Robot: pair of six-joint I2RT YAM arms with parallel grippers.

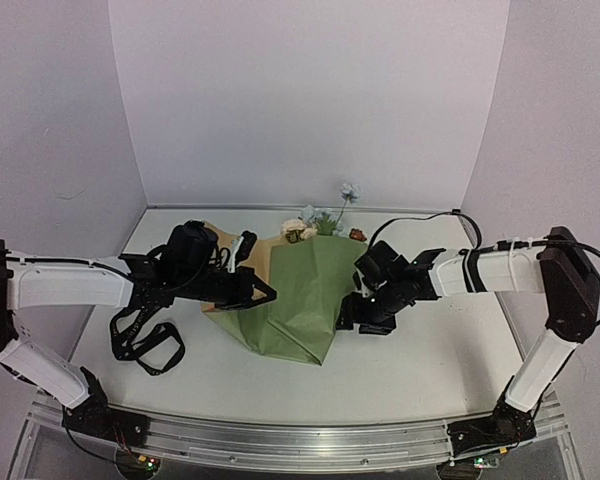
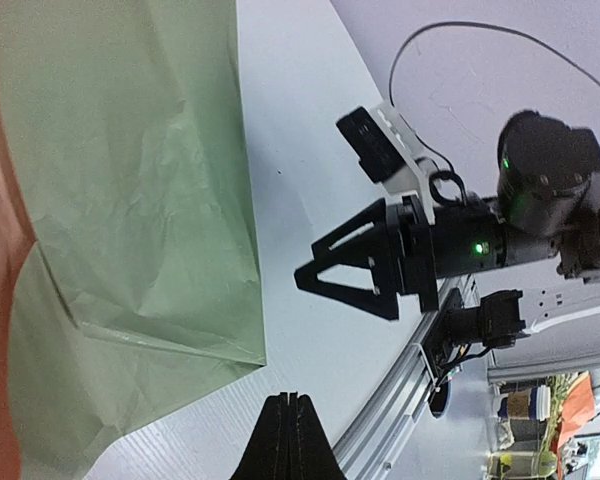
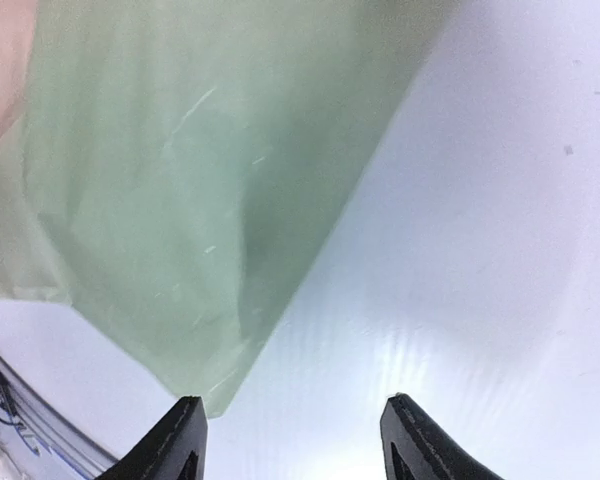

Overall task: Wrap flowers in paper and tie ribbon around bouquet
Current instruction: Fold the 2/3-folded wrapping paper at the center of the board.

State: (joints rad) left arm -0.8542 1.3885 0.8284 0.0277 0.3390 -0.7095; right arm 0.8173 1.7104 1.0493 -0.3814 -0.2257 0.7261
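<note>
Olive-green paper sheet with a tan reverse [image 1: 302, 295] lies folded into a loose cone at mid-bench [image 1: 430, 370], with pale blue and cream artificial flowers [image 1: 320, 218] showing at its far end. The left fingers [image 2: 278, 440] are clenched on nothing beside it. The right fingers [image 3: 175, 445] are released, the sheet's corner just beside one. Thin, light and easily creased, the sheet probably springs open, so a folded edge is the best hold. A long black printed ribbon [image 1: 123, 330] lies to the left.

We see the paper [image 1: 305, 295] as olive green with a tan reverse face. The flowers [image 1: 310, 215] are pale blue and cream; we note a black ribbon [image 1: 130, 328].
</note>
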